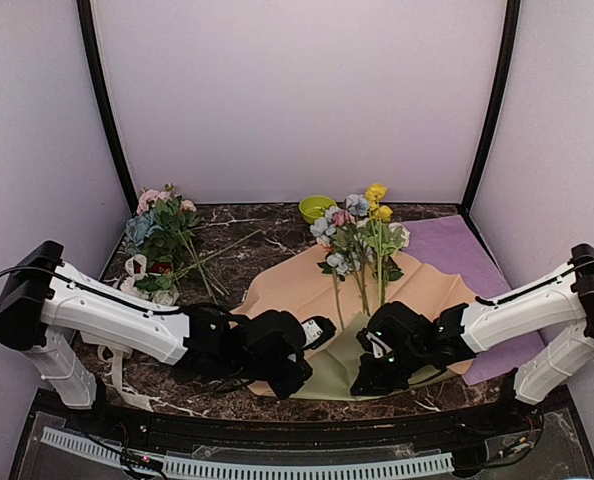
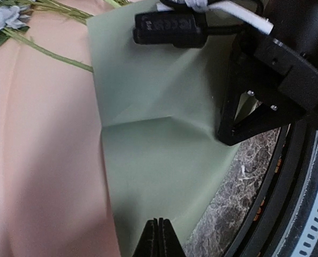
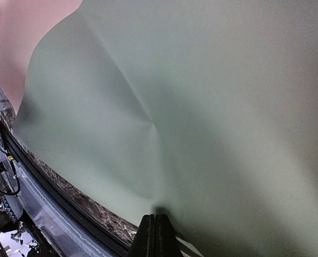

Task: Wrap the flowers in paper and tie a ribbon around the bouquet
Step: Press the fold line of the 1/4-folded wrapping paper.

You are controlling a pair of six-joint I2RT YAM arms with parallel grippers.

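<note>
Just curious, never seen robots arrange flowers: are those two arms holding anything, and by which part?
Both pinch the sage-green paper at its near edge: the right gripper clearly, with creases running to its tips; the left gripper less plainly.

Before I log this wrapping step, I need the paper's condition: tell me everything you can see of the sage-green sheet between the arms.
The sage-green paper sheet is matte, thin paper marked by soft crease lines. It lies over the peach-tan paper sheet, near corner spilling onto the dark marble tabletop. The green flower stems reach its far edge. The left tool and right tool are both shut at its near edges, seemingly pinching it.
</note>
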